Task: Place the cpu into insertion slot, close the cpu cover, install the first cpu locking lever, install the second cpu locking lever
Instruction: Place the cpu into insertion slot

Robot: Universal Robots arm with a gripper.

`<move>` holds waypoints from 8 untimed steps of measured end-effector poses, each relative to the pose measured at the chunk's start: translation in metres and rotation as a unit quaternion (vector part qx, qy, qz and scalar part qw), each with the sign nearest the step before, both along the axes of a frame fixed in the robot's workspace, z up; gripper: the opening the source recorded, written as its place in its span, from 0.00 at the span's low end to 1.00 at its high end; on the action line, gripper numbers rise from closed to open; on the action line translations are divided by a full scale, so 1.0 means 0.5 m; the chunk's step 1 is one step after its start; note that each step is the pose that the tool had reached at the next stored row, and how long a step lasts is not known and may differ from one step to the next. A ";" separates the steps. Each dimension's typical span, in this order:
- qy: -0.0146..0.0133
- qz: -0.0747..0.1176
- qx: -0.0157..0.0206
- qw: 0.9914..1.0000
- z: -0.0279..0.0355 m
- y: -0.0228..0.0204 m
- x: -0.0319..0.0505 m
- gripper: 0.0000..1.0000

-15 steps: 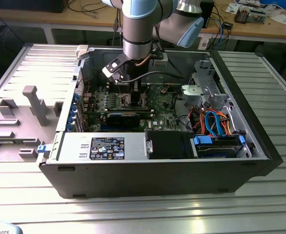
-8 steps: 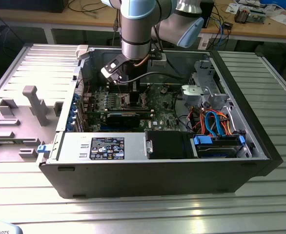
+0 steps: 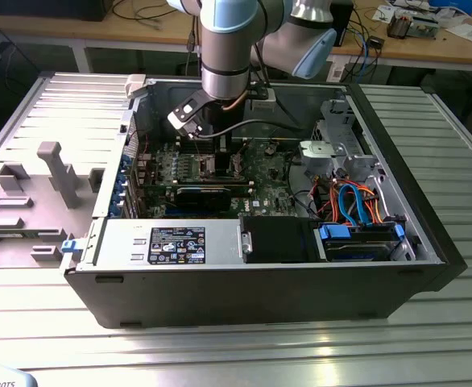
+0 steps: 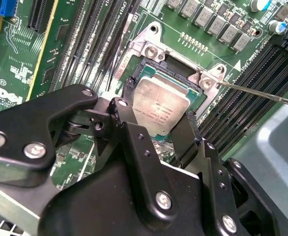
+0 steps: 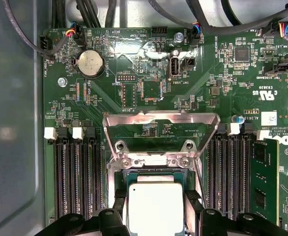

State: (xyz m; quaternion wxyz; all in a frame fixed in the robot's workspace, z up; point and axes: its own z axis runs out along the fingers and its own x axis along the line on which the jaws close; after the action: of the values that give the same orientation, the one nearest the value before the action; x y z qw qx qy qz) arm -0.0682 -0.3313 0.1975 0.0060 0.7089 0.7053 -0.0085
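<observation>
With your gripper (image 4: 155, 114) jaws clamped on the chip (image 4: 159, 101), set it level and square into the socket (image 4: 150, 49), clear of the raised cover (image 5: 134, 118).

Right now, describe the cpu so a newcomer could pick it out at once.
Inside the open computer case, find the green motherboard. At its square insertion slot, between long black memory slots, is the cpu, held by the black gripper. It alone is a flat, solid, dull silver square.

Lab: cluttered workbench (image 3: 51, 28), open computer case (image 3: 260, 298).
</observation>
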 end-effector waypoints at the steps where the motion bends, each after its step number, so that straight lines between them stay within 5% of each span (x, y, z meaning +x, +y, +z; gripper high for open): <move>1: 0.000 0.000 0.000 1.000 -0.001 0.0000 0.000 0.54; 8: -0.001 0.000 0.001 1.000 -0.002 0.0007 0.000 0.56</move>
State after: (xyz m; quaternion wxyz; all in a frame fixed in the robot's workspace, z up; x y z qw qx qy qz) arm -0.0679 -0.3310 0.1962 0.0054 0.7088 0.7053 -0.0072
